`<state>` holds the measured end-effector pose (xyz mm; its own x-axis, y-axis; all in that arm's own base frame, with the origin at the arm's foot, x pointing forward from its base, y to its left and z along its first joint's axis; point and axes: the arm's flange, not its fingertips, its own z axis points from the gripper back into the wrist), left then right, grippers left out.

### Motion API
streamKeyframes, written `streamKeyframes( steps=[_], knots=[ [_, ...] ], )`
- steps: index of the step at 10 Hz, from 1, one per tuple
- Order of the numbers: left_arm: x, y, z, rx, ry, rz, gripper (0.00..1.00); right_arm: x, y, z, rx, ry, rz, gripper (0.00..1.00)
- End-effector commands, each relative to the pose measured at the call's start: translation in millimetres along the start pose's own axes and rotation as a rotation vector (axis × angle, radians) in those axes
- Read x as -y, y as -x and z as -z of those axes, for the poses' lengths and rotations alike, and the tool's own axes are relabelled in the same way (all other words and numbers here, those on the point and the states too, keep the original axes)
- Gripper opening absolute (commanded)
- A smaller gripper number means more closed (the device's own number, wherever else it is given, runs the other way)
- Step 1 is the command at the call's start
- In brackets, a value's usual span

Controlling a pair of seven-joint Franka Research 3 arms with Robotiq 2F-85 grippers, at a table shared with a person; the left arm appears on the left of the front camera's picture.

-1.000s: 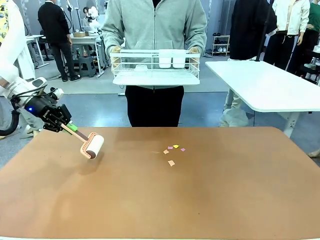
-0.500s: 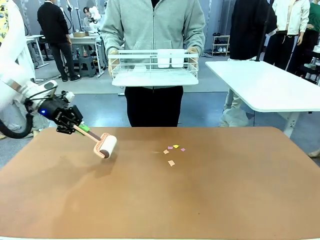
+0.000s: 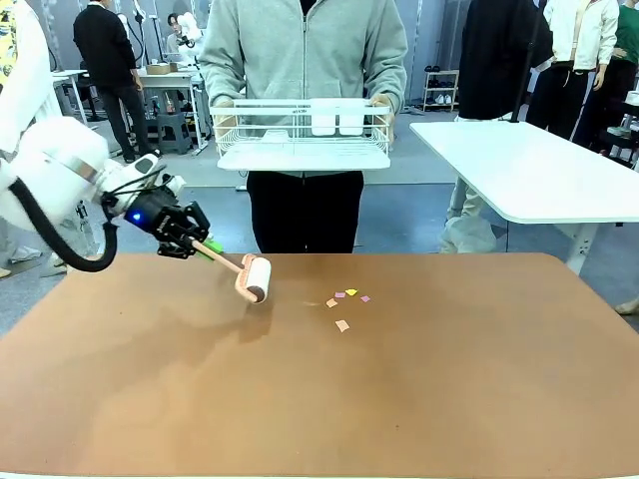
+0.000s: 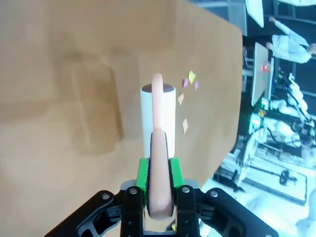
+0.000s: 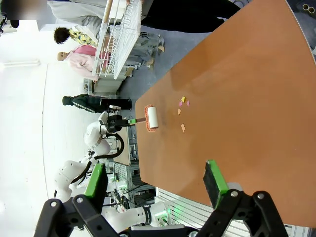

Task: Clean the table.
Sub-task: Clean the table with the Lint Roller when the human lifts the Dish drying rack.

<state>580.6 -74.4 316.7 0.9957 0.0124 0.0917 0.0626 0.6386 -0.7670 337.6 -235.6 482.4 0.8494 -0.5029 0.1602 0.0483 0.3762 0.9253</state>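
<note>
The table (image 3: 449, 379) has a reddish-brown top. A few small paper scraps (image 3: 344, 302) in pink, yellow and orange lie near its middle, toward the far edge. My left gripper (image 3: 205, 246) is shut on the pink handle of a lint roller (image 3: 255, 279), whose white head hangs just above the tabletop, left of the scraps. In the left wrist view the green pads (image 4: 143, 174) clamp the handle, with the lint roller (image 4: 158, 111) straight ahead and the scraps (image 4: 187, 84) to the right of it. My right gripper (image 5: 155, 183) is open and holds nothing, high above the table (image 5: 237, 113).
A person in a grey hoodie stands at the far edge holding a white wire rack (image 3: 300, 135) with two white cups in it. A white-topped table (image 3: 529, 170) stands at the back right. Other people stand farther off.
My left arm has swung right and toward the far edge, carrying the lint roller from the table's left side to a spot close to the scraps. The person has barely moved.
</note>
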Motion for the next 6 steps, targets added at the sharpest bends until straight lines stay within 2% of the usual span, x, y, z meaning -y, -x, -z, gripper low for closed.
streamKeyframes(
  steps=[1, 6],
  knots=[
    [3, 13, 16, 0.090, -0.018, 0.008, 0.22, -3, 0, -2, 0.003, -0.019, -0.013, 1.00],
    [-9, -3, 38, 0.046, 0.012, -0.045, 0.22, -3, 0, -2, 0.003, -0.019, -0.013, 1.00]
  ],
)
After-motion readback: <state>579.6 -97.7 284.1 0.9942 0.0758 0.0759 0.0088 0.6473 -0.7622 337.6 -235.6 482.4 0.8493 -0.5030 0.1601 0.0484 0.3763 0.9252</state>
